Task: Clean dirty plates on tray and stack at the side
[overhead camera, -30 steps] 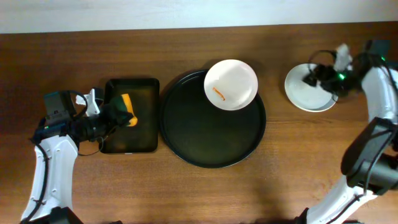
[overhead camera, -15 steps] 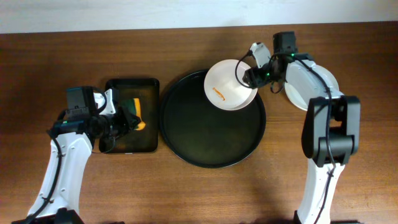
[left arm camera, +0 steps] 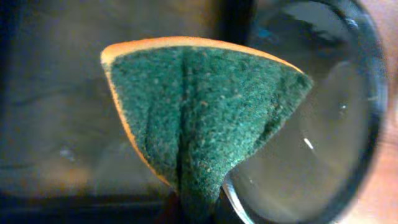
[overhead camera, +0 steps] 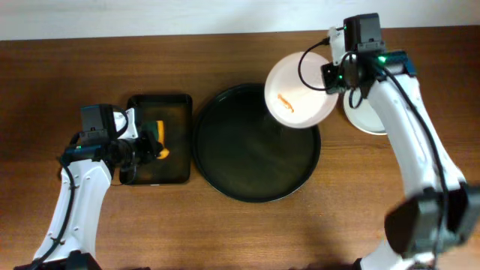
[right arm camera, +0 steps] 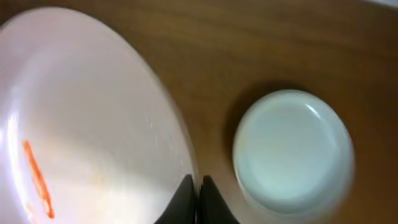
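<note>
Found the right gripper [right arm camera: 198, 193] pinched fully down on the rim of the dirty plate [right arm camera: 93, 124], with only that thin edge between the fingers. Noted one orange smear [right arm camera: 36, 177] on the plate's face, turned upward and unwiped. Judged the plate raised and tilted, overhanging the far right rim of the round tray [overhead camera: 247, 172] and casting a shadow into it. Presumably gripped by the edge to leave the soiled face free for wiping.

Found the left gripper [overhead camera: 141, 148] closed on a green scouring sponge [left arm camera: 199, 118] with orange backing, folded by the squeeze, abrasive side outward. Located it above the small rectangular tray [overhead camera: 171, 171], toward the table's left edge and well apart from the held plate. Judged the sponge ready for scrubbing but not yet brought to the work.

Recorded a clean-looking plate [right arm camera: 292, 152] lying flat on bare wood just beside the round tray, toward the far right corner, partly under the right arm. Taken as the start of the stack at the side; cannot tell whether single or several. Saw no other plate in the round tray.

Surface: dark brown wooden table [overhead camera: 225, 240], dry and unspilled where visible. Noted a pale wall [overhead camera: 150, 15] along the far edge; nothing more of the room in view.
</note>
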`<state>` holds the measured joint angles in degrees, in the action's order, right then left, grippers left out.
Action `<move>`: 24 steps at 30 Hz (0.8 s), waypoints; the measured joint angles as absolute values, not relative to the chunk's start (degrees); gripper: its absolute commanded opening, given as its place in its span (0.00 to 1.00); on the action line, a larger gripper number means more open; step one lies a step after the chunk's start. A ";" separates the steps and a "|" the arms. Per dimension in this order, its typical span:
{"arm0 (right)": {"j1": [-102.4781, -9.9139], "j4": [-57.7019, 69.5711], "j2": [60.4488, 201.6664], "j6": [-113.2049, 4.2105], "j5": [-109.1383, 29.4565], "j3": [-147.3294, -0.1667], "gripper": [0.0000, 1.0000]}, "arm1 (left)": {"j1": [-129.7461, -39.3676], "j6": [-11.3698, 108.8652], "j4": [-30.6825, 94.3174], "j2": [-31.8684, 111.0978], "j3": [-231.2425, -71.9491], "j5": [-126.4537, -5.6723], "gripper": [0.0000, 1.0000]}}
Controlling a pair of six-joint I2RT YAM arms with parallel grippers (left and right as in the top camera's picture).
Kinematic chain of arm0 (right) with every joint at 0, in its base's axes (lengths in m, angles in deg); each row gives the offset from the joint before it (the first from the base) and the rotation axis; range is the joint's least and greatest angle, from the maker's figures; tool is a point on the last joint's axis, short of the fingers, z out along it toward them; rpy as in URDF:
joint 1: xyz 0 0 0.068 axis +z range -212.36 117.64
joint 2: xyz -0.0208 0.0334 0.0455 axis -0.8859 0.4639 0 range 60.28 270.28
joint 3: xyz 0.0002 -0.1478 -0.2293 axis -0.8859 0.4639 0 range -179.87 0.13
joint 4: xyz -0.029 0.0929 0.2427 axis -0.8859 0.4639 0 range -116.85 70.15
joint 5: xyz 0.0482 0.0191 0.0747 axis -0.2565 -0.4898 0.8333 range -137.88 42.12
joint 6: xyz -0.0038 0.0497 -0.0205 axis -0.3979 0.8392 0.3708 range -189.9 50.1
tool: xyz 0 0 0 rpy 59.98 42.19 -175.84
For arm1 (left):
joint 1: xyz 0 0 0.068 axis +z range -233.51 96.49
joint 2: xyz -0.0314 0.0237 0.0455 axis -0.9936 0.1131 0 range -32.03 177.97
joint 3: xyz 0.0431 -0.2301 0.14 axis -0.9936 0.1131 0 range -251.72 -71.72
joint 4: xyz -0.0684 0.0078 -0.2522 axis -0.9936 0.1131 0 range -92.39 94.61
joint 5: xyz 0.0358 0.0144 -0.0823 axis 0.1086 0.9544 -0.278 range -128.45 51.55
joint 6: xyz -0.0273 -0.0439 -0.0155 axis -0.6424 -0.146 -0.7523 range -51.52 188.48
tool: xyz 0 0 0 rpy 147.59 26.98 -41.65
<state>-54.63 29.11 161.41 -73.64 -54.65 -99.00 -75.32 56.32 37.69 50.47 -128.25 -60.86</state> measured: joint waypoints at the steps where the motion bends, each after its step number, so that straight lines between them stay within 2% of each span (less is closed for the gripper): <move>1: -53.15 31.34 159.61 -70.45 -57.10 -99.33 0.04 | -75.72 56.56 37.40 50.47 -128.19 -57.98 0.00; 4: -48.71 38.01 158.65 -60.60 -61.23 -99.03 0.04 | -79.17 57.15 32.46 51.01 -126.74 -49.36 0.02; 7: -44.29 38.73 158.96 -55.50 -61.58 -97.17 0.04 | -83.56 57.76 27.70 54.90 -124.30 -43.59 0.28; 8: -43.05 38.73 158.96 -53.47 -61.56 -96.69 0.04 | -84.37 57.65 27.06 56.48 -124.03 -42.44 0.51; 9: -42.17 38.62 158.96 -51.33 -61.53 -96.25 0.04 | -84.63 57.81 26.87 57.70 -123.82 -41.23 0.64; 10: -41.72 38.25 158.96 -48.75 -61.42 -95.40 0.04 | -84.63 58.11 26.84 58.38 -123.77 -40.32 0.72; 11: -41.50 37.33 158.96 -46.93 -61.34 -94.37 0.04 | -84.61 58.11 26.84 58.62 -123.77 -39.81 0.72; 14: -41.37 32.98 159.00 -42.85 -60.27 -90.11 0.04 | -84.63 58.18 26.82 58.93 -123.77 -38.98 0.70; 17: -41.30 28.44 159.05 -42.00 -55.70 -85.74 0.04 | -84.68 58.22 22.85 60.32 -123.71 -38.15 0.63; 19: -41.30 26.51 159.05 -41.65 -54.26 -83.35 0.04 | -84.79 58.24 21.07 62.66 -123.71 -37.98 0.45; 21: -41.30 25.14 159.05 -41.62 -53.77 -82.28 0.04 | -85.35 58.33 20.27 65.77 -123.68 -38.00 0.40; 22: -41.30 24.92 159.05 -41.62 -53.73 -82.11 0.04 | -85.60 58.18 20.00 67.03 -123.66 -38.04 0.33; 23: -41.30 24.72 159.05 -41.60 -53.60 -82.02 0.04 | -85.99 58.33 18.28 67.97 -123.82 -37.89 0.00; 24: -41.30 24.52 159.05 -41.58 -53.56 -82.02 0.04 | -86.03 58.29 17.82 68.28 -123.84 -37.78 0.00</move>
<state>-41.30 24.52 159.05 -41.58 -53.56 -82.02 -86.03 58.29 17.82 68.28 -123.84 -37.78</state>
